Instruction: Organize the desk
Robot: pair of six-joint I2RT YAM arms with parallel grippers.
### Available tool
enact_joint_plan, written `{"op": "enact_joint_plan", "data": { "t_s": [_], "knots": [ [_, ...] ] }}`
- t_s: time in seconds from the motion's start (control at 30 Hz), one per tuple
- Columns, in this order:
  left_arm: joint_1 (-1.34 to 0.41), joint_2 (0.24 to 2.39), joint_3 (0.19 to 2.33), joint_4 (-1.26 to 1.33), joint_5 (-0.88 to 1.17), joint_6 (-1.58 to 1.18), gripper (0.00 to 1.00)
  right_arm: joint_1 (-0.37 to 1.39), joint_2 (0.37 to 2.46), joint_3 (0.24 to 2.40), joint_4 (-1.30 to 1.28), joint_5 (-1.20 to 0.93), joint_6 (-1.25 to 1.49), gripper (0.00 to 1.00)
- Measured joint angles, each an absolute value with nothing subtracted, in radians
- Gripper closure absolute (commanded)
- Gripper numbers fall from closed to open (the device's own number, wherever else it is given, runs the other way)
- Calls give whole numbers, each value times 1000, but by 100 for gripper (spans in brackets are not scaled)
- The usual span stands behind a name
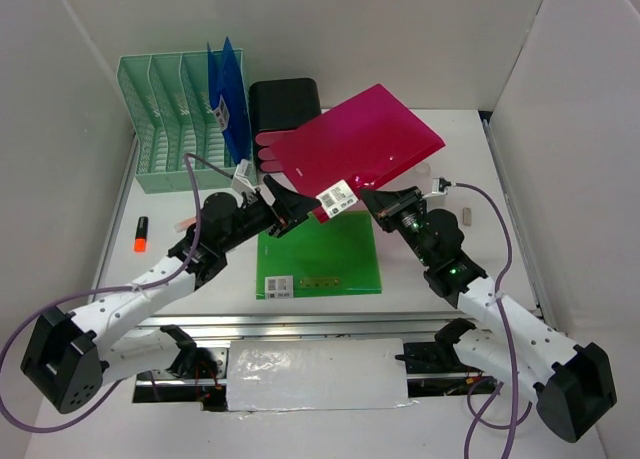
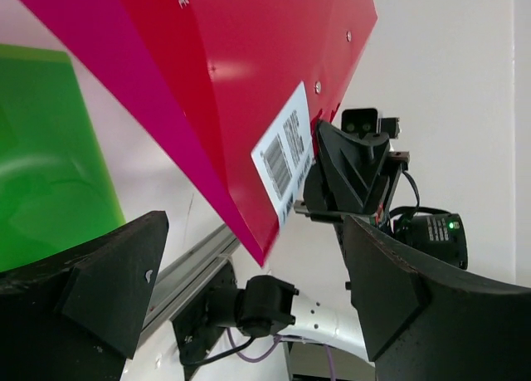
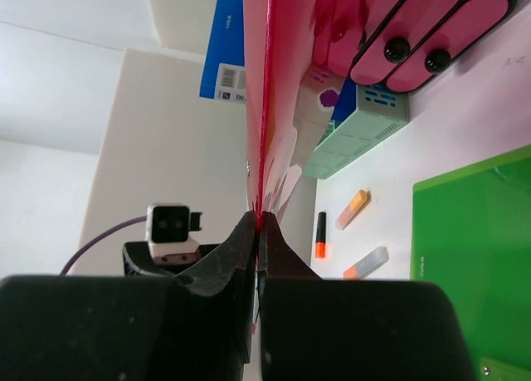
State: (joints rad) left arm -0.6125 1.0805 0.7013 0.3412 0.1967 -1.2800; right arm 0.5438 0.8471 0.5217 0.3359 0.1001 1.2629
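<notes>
The table, white and walled by white panels on three sides, filled the overhead view, with a silver rail along its near edge just ahead of the arm bases. Above its middle a pink folder was lifted off the surface and tilted, its far end reaching toward the black box with pink drawer fronts at the back. The right tool was clamped on the folder's near edge; in the right wrist view its two fingers met tightly on the thin pink sheet. The left tool sat at the folder's near left corner, just beside the white barcode label. Its fingers were spread wide and gripped nothing in the left wrist view. A green folder lay flat on the table beneath the two tools. At the back left stood a mint-green rack, with blue folders upright at its right end, just beside the black box. An orange marker lay near the left wall, well apart from the folders.
</notes>
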Motion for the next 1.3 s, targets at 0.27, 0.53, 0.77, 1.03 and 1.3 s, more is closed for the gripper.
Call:
{"op": "enact_joint_plan", "data": {
  "t_s": [0.27,0.53,0.77,1.03,1.3],
  "knots": [
    [-623,1170,701,435,199,-1314,0,550,847,484,427,90,1271,100],
    [-661,1170,701,493,186,-1310,4,627,858,444,514,212,1259,100],
    [-672,1182,706,532,179,-1310,14,741,880,454,535,376,1241,100],
    [-688,1168,709,511,121,-1273,51,807,894,470,534,532,1271,100],
    [-690,1150,709,521,79,-1238,63,810,913,487,573,540,1285,100]
  ]
}}
